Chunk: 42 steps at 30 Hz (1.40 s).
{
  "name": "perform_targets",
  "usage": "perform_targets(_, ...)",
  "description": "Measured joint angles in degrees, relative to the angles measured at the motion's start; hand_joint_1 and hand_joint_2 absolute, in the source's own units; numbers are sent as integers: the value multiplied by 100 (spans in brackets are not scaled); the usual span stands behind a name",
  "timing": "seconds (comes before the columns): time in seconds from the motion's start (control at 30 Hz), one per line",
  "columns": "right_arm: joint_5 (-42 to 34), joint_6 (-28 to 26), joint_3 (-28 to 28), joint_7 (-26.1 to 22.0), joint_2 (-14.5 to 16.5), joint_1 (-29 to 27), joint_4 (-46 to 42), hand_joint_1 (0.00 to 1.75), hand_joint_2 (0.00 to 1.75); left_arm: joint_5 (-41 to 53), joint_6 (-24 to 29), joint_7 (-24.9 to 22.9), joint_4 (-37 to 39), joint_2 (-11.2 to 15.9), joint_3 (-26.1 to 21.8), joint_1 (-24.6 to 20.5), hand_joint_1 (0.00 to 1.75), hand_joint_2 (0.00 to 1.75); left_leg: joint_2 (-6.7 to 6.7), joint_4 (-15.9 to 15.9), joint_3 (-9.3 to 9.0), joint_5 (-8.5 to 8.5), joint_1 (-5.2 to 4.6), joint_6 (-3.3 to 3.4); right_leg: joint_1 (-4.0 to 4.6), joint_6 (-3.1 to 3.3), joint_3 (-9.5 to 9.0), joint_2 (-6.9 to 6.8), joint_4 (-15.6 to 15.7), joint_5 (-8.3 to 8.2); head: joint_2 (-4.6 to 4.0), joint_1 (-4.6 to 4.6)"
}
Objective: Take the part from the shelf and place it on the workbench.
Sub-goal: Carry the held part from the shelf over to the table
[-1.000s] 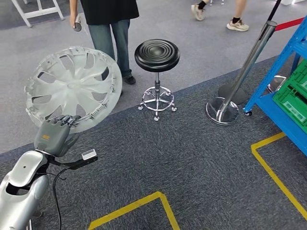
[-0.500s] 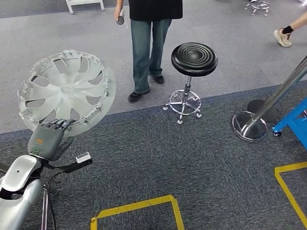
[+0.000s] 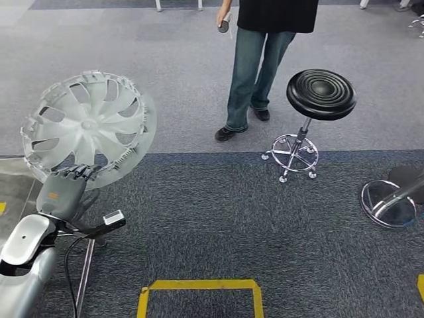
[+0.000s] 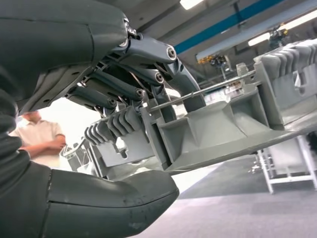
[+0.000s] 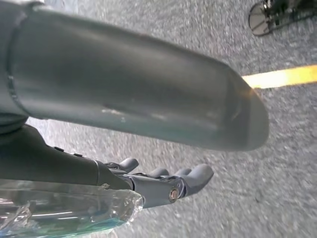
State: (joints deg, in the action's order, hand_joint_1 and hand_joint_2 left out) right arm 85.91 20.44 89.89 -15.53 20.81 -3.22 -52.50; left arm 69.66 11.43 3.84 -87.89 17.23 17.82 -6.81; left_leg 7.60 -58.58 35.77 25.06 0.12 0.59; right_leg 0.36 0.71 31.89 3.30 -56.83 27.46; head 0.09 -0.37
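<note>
The part is a silver wheel cover (image 3: 89, 126) with curved spokes and a ribbed rim, held upright at the left of the head view. My left hand (image 3: 62, 194) grips its lower rim. In the left wrist view the dark fingers (image 4: 123, 96) curl over the ribbed rim of the wheel cover (image 4: 224, 129), with the thumb under it. My right hand (image 5: 164, 183) hangs over the carpet with its fingers stretched out, apart from the thumb, and holds nothing.
A person (image 3: 260, 59) in jeans stands ahead beside a black stool (image 3: 320, 94). A chrome post base (image 3: 389, 202) lies at the right edge. Yellow tape (image 3: 200, 286) marks the carpet. A glossy surface (image 3: 15, 185) with a metal leg (image 3: 85, 271) shows at left.
The camera has turned left: the stool, the person and the post base have slid right, and the blue shelf has left the picture. My left hand keeps the wheel cover.
</note>
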Motion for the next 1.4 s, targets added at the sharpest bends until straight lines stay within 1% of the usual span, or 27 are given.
perform_targets(0.03, -2, 1, -2, 0, 0, 2, 0, 0, 0, -4, -1, 4, 0, 16, -16, 10, 175, 175, -139, -119, 52, 87, -10, -24, -10, 8, -40, -76, 58, -20, 0, -10)
perform_targets(0.1, -4, 9, -3, 1, 0, -8, 3, 0, 0, -9, 0, 16, 0, 32, -31, 17, 175, 175, -508, -680, 317, 400, -12, -78, -14, 26, -93, -243, 114, -27, 0, -26)
perform_targets(0.17, -4, 19, -2, 3, 0, -17, 6, 0, 0, -10, 1, 26, 0, 33, -31, 18, 175, 175, -669, -1303, 635, 630, 37, -146, -17, 26, -108, -418, 112, -1, 0, -33)
perform_targets(0.2, -4, 19, -2, 3, 0, -17, 7, 0, 0, -10, 0, 28, 0, 34, -31, 20, 175, 175, -701, -1406, 695, 611, 68, -179, -23, 15, -114, -501, 107, 16, 0, -34)
perform_targets(0.27, -5, 19, -3, 11, 0, -15, 9, 0, 0, -11, -6, 29, 0, 36, -32, 27, 175, 175, -784, -1005, 494, 308, 122, -238, -45, -27, -133, -655, 80, 61, 0, -35)
perform_targets(0.3, -8, 19, -3, 17, -1, -14, 10, 0, 0, -11, -9, 29, 0, 36, -33, 29, 175, 175, -932, -639, 301, 158, 130, -265, -46, -63, -147, -724, 58, 93, 0, -36)
perform_targets(0.37, -21, 18, -3, 32, -4, -11, 11, 0, 0, -11, -9, 32, 0, 36, -34, 21, 175, 175, -1149, -109, 22, 5, 110, -223, -19, -141, -170, -848, 4, 167, 0, -41)
perform_targets(0.4, -31, 17, -3, 39, -5, -9, 12, 0, 0, -11, -8, 33, 1, 34, -35, 20, 175, 175, -1197, -31, -16, 24, 88, -176, -1, -176, -186, -904, -7, 195, 0, -36)
perform_targets(0.47, -48, 18, -4, 48, -7, 0, 13, 0, 0, -11, -9, 34, 2, 40, -39, 32, 175, 175, -1052, -32, -10, 36, 61, -65, -5, -227, -235, -1022, 0, 234, 0, -22)
perform_targets(0.53, -58, 26, -7, 51, -5, 13, 14, 0, 0, -11, -10, 37, 1, 51, -46, 47, 175, 175, -922, -18, -21, 33, 63, 15, -42, -284, -192, -869, -143, 374, 0, -8)
perform_targets(0.63, -70, 44, -7, 58, 1, 6, 21, 0, 0, -11, -11, 40, 0, 50, -51, 49, 175, 175, -724, -8, -27, 27, 57, 105, -72, -298, 341, -404, -1209, 892, 0, 23)
perform_targets(0.67, -72, 45, -5, 64, 2, -1, 24, 0, 0, -11, -12, 40, 0, 48, -51, 54, 175, 175, -645, -8, -27, 27, 42, 116, -68, -285, 552, -356, -1579, 1000, 0, 26)
perform_targets(0.7, -73, 45, -4, 72, 2, -6, 25, 0, 0, -11, -13, 40, 0, 47, -51, 60, 175, 175, -560, -9, -28, 27, 29, 120, -60, -265, 689, -337, -1766, 993, 0, 27)
perform_targets(0.73, -74, 46, -3, 78, 2, -10, 26, 0, 0, -11, -14, 40, 0, 47, -51, 68, 175, 175, -474, -9, -31, 27, 18, 123, -50, -236, 723, -321, -1724, 869, 0, 27)
perform_targets(0.77, -75, 46, -4, 80, 2, -10, 26, 0, 0, -12, -15, 40, 0, 47, -51, 76, 175, 175, -387, -10, -36, 27, 12, 123, -39, -201, 644, -288, -1457, 652, 0, 26)
perform_targets(0.83, -76, 51, -3, 76, 1, -10, 26, 0, 0, -11, -15, 40, 0, 47, -51, 86, 175, 175, -222, -15, -35, 23, 9, 113, -33, -128, 319, -46, -646, 218, 0, 24)
perform_targets(0.87, -75, 51, -1, 70, 1, -13, 27, 0, 0, -10, -15, 40, 0, 47, -51, 88, 175, 175, -143, -19, -24, 16, 13, 98, -34, -107, 173, 71, -339, 110, 0, 24)
perform_targets(0.93, -71, 49, 3, 59, 0, -17, 28, 0, 0, -9, -16, 39, 0, 52, -54, 97, 175, 175, 1, -15, 9, -13, 36, 38, -30, -90, 41, 153, -121, 93, 0, 24)
perform_targets(0.97, -69, 47, 4, 55, 0, -13, 28, 0, 0, -9, -17, 38, 0, 60, -57, 109, 175, 175, 70, -2, 22, -32, 51, -1, -24, -87, 13, 89, -89, 86, 0, 25)
perform_targets(1.0, -68, 46, 3, 51, 0, -3, 28, 0, 0, -9, -18, 38, 0, 71, -62, 127, 175, 175, 45, -5, 31, -24, 55, -29, -28, -73, -10, 17, -50, 64, 0, 23)
perform_targets(1.07, -69, 48, -1, 40, 0, 8, 28, 0, 0, -9, -18, 39, 0, 97, -70, 148, 175, 175, -242, -228, 138, 156, 36, -74, -39, -37, -61, -139, 50, 18, 0, 4)
perform_targets(1.13, -66, 52, -2, 34, 0, -8, 30, 0, 0, -9, -17, 40, 0, 107, -72, 150, 175, 175, -594, -863, 426, 518, 35, -118, -34, -13, -83, -302, 85, 10, 0, -16)
perform_targets(1.2, -63, 55, -1, 38, 0, -19, 31, 0, 0, -8, -20, 37, 0, 109, -72, 152, 175, 175, -693, -1424, 677, 713, 62, -175, -36, -10, -86, -474, 82, 26, 0, -21)
perform_targets(1.23, -63, 54, -2, 39, 0, -19, 32, 0, 0, -7, -24, 34, 0, 111, -73, 154, 175, 175, -714, -1454, 680, 666, 77, -201, -42, -17, -90, -557, 78, 38, 0, -23)
perform_targets(1.3, -63, 55, -3, 42, 1, -12, 37, 0, 0, -7, -28, 30, 0, 115, -76, 155, 175, 175, -827, -918, 372, 336, 103, -240, -56, -53, -107, -713, 58, 71, 0, -23)
perform_targets(1.33, -64, 55, -3, 43, 0, -10, 39, 0, 0, -7, -30, 29, 0, 116, -77, 150, 175, 175, -991, -546, 163, 209, 87, -250, -45, -87, -116, -782, 38, 99, 0, -27)
perform_targets(1.4, -70, 58, -3, 46, -2, -9, 40, 0, 0, -5, -28, 30, -1, 121, -80, 136, 175, 175, -1195, -70, -87, 99, 56, -190, -10, -153, -131, -907, -6, 156, 0, -26)
